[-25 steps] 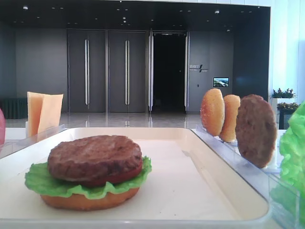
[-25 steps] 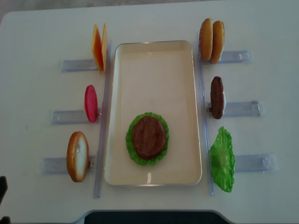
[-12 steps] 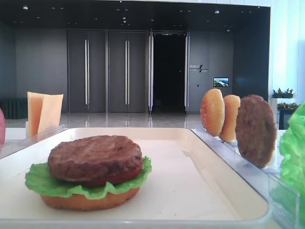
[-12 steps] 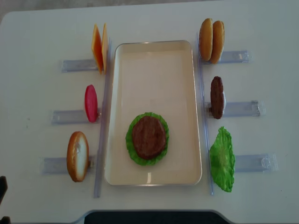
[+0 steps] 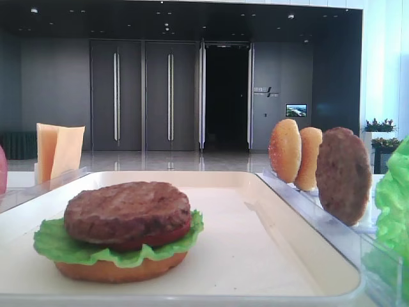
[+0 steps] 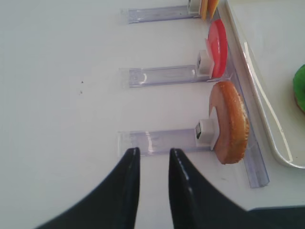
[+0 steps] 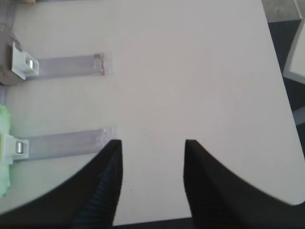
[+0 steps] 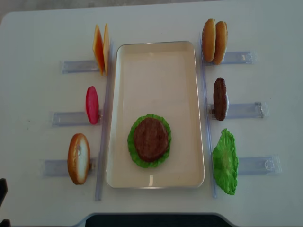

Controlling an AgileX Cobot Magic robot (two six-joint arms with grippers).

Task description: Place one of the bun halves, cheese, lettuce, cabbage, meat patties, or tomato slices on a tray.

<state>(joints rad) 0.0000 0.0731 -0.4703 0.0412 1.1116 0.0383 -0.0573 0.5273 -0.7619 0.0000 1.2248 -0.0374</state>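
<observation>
While the white table (image 8: 38, 38) spreads under everything, the one cream tray (image 8: 156, 61) lies lengthwise down its middle, flanked by six clear plastic racks (image 8: 246, 109), three on each side. On the tray's near half sits a single stack: a flat bun bottom (image 5: 121, 268), one lettuce leaf (image 8: 134, 158), a red tomato layer (image 5: 167, 236) just showing at the edge, and one meat patty (image 8: 150, 138) on top. To the right of the tray, a second lettuce leaf (image 8: 225, 162) stands on edge in the nearest rack, a second patty (image 8: 219, 98) stands upright in the middle rack, and two bun halves (image 8: 214, 41) stand side by side, touching, in the far rack. To the left of the tray, one more bun half (image 8: 78, 158) stands in the nearest rack, one tomato slice (image 8: 92, 104) in the middle rack, and two cheese slices (image 8: 100, 47) lean together in the far rack. That makes two patties, two lettuce leaves, two tomato pieces, two cheese slices and four bun pieces. The left gripper (image 6: 152, 160) hangs over bare table beside the near left rack, its dark fingers drawn nearly together with nothing between them. The right gripper (image 7: 152, 157) hangs over bare table past the right-hand racks, its fingers spread apart and empty.
</observation>
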